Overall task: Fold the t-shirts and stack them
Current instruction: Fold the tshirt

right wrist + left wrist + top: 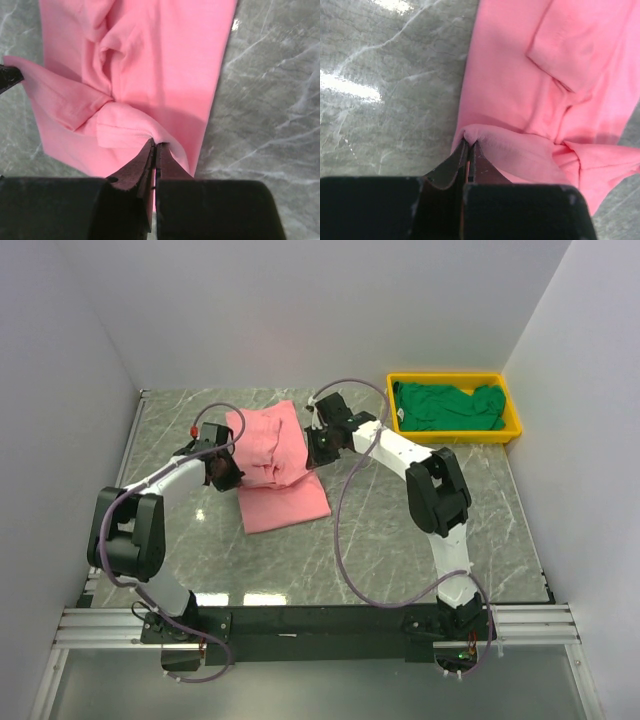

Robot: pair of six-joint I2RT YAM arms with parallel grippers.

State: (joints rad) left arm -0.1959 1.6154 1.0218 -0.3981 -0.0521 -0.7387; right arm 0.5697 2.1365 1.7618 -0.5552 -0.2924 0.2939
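Note:
The pink t-shirt (275, 465) lies partly folded on the marble table, a fold across its middle lifted between both arms. My left gripper (224, 472) is shut on the shirt's left edge; in the left wrist view the jaws (470, 145) pinch a fold of pink cloth (530, 85). My right gripper (320, 448) is shut on the right edge, and the right wrist view shows its tips (155, 146) clamping pink fabric (165, 65). The dark green t-shirt (450, 406) lies crumpled in the yellow tray.
The yellow tray (510, 425) stands at the back right by the wall. White walls close the table on the left, back and right. Purple cables (345, 540) loop from the arms over the table. A black rail (320, 620) runs along the near edge.

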